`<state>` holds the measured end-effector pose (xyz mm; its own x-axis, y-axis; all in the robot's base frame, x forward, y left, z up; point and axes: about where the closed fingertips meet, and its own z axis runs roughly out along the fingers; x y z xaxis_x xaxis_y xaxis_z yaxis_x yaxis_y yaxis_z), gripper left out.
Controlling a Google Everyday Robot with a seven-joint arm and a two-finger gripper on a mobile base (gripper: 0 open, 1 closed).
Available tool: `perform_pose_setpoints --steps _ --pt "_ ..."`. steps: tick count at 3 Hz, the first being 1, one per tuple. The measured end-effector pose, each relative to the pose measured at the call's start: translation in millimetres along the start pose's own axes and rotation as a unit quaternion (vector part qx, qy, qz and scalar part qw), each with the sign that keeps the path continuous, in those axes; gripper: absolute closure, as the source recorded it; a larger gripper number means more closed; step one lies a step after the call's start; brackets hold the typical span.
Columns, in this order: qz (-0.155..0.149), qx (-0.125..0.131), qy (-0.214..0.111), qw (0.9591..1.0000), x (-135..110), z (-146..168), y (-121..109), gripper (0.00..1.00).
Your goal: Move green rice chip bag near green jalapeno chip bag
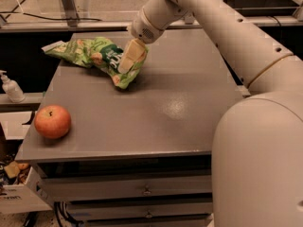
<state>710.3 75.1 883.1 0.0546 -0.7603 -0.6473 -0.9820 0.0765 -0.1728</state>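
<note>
Beige claw point(129, 56) is open at the green rice chip bag point(108, 60), just beside the green jalapeno chip bag point(70, 48) on the table point(180, 112).

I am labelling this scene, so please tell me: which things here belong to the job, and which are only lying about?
Job: green rice chip bag; green jalapeno chip bag beside it; tool on the rice bag.
Lying about: apple; white bottle left of the table.

Dim, warm light from above leaves a glare patch on the tabletop point(189, 86). My gripper point(125, 68), open at the green rice chip bag point(105, 56) at the far side, casts a soft shadow.
</note>
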Motion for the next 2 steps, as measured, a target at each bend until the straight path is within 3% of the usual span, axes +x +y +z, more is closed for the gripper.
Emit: perform_pose_setpoints --steps 1,2 --pt "0.038 0.013 -0.020 0.9990 28.1 -46.0 -14.1 0.00" --pt "0.092 0.040 -0.048 0.9938 71.1 -110.3 -20.5 0.00"
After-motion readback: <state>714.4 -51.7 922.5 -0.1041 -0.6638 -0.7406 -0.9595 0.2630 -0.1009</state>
